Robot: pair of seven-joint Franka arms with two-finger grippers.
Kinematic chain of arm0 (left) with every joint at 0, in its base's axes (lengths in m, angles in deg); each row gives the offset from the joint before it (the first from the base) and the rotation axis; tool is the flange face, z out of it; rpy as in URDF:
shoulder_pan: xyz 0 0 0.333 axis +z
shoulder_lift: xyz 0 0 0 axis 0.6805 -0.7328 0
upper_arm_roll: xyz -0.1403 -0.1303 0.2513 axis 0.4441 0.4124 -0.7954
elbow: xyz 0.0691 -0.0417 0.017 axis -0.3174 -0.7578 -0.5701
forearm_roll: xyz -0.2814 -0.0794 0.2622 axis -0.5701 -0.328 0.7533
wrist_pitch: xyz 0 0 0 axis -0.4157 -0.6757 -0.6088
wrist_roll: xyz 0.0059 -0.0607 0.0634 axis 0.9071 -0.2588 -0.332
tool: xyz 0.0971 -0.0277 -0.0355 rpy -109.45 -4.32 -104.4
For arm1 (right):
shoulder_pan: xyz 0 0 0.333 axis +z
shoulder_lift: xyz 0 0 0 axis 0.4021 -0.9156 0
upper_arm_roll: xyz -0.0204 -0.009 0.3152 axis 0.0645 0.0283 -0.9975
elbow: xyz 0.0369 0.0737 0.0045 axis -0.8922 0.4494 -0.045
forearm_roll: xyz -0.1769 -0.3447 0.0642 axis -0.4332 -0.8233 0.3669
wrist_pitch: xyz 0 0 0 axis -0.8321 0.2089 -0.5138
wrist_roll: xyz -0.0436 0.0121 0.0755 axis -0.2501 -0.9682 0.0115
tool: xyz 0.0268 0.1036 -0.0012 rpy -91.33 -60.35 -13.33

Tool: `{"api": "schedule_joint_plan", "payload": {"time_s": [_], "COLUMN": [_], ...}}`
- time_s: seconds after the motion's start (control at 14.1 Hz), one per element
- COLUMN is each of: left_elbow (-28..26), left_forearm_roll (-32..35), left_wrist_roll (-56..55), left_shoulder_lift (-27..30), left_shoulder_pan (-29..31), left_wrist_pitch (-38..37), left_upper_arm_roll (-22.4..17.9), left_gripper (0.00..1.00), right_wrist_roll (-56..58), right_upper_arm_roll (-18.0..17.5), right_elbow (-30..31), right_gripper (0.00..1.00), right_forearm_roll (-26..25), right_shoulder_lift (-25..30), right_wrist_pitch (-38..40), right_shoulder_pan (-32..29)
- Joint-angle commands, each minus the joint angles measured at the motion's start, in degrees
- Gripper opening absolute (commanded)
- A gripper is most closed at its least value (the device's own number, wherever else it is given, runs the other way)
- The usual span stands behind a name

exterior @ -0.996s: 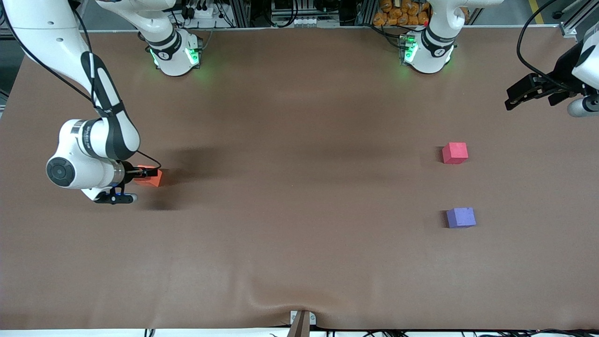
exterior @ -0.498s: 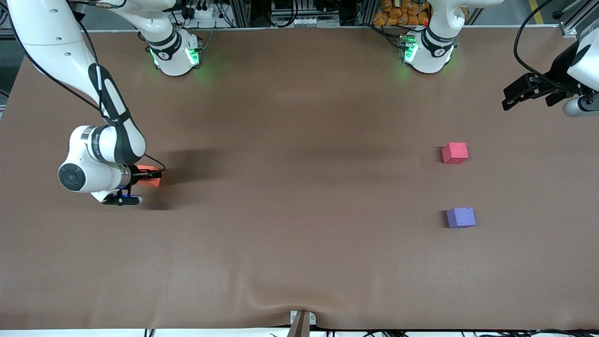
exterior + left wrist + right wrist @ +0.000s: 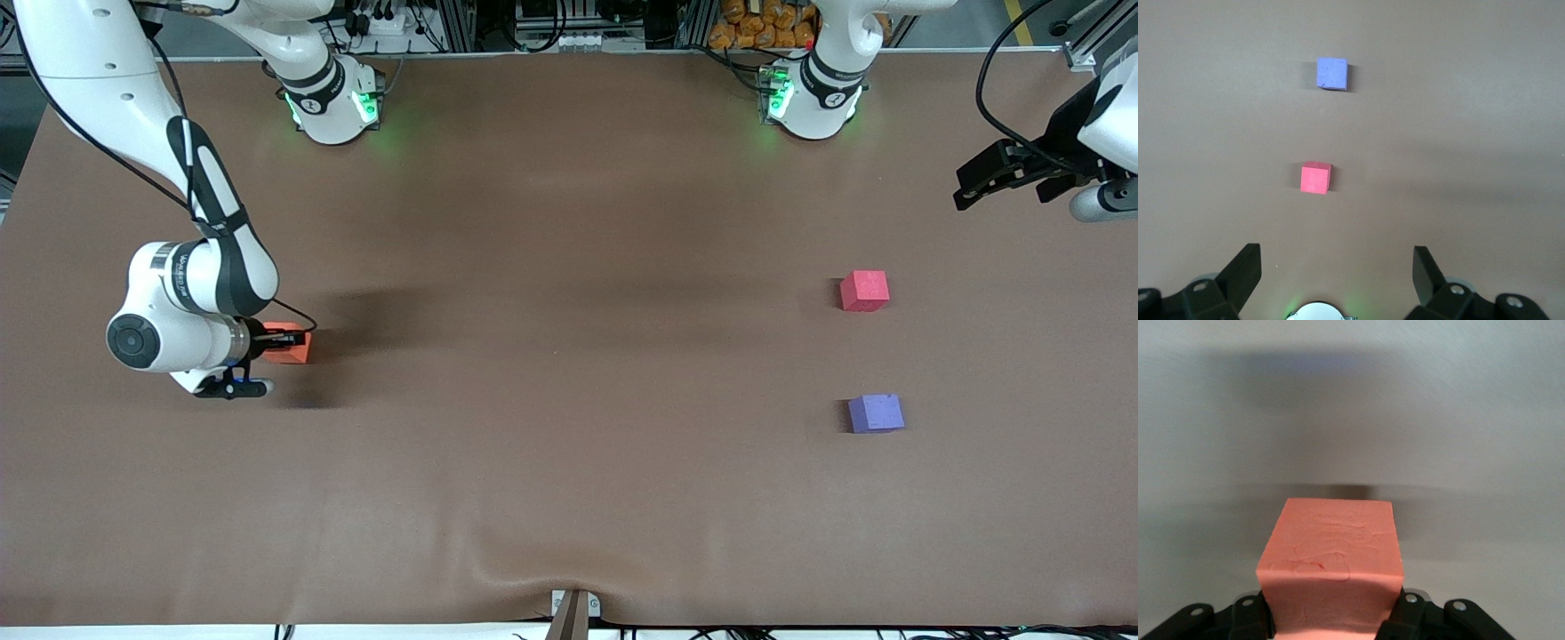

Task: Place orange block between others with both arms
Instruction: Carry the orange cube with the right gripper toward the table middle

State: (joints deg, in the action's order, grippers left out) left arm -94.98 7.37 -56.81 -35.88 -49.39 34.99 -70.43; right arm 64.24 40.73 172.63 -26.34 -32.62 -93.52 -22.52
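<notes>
The orange block (image 3: 290,350) sits low at the table near the right arm's end, and my right gripper (image 3: 283,339) is shut on it. In the right wrist view the orange block (image 3: 1331,550) fills the space between the jaws of the right gripper (image 3: 1331,617), squeezed on both sides. The red-pink cube (image 3: 864,290) and the purple cube (image 3: 876,413) rest apart toward the left arm's end, the purple one nearer the front camera. My left gripper (image 3: 974,181) waits open in the air past them. The left wrist view shows the left gripper (image 3: 1336,270) empty above the red-pink cube (image 3: 1315,178) and the purple cube (image 3: 1332,73).
A brown mat (image 3: 569,356) covers the table, with a wrinkle and a small bracket (image 3: 573,610) at its front edge. The two green-lit arm bases (image 3: 333,102) (image 3: 809,98) stand along the back edge.
My right gripper has closed on the orange block, which has turned square to the fingers. The right arm shifted slightly; the left gripper edged a little and then held still.
</notes>
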Motion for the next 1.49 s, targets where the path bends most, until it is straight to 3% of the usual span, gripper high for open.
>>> {"api": "schedule_joint_plan", "payload": {"time_s": [0.0,0.21,0.5,1.0,1.42], "left_elbow": [-0.01,0.08,0.08,0.17,0.26], "left_forearm_roll": [-1.02,-1.02,-0.93,-0.84,-0.84], "left_wrist_roll": [1.04,1.04,1.04,1.04,1.04], "left_shoulder_lift": [0.06,-0.20,-0.55,-0.29,0.24], "left_shoulder_pan": [0.18,0.18,0.27,0.44,0.71], "left_wrist_pitch": [0.56,1.35,2.14,2.14,2.05], "left_upper_arm_roll": [0.01,0.00,0.00,0.00,0.00], "left_gripper": [1.00,1.00,1.00,1.00,1.00], "right_wrist_roll": [-0.60,-0.51,-2.00,-18.86,-31.80], "right_upper_arm_roll": [-1.46,-1.46,-1.46,-1.55,-1.63], "right_elbow": [-8.29,-16.47,-29.65,-33.54,-33.72], "right_gripper": [0.00,0.00,0.00,0.01,0.04], "right_forearm_roll": [3.05,3.41,3.75,6.84,11.67], "right_shoulder_lift": [0.19,-1.47,-8.76,-11.14,-16.41], "right_wrist_pitch": [6.09,9.97,16.81,14.81,1.81], "right_shoulder_pan": [2.39,7.49,11.98,23.04,30.88]}}
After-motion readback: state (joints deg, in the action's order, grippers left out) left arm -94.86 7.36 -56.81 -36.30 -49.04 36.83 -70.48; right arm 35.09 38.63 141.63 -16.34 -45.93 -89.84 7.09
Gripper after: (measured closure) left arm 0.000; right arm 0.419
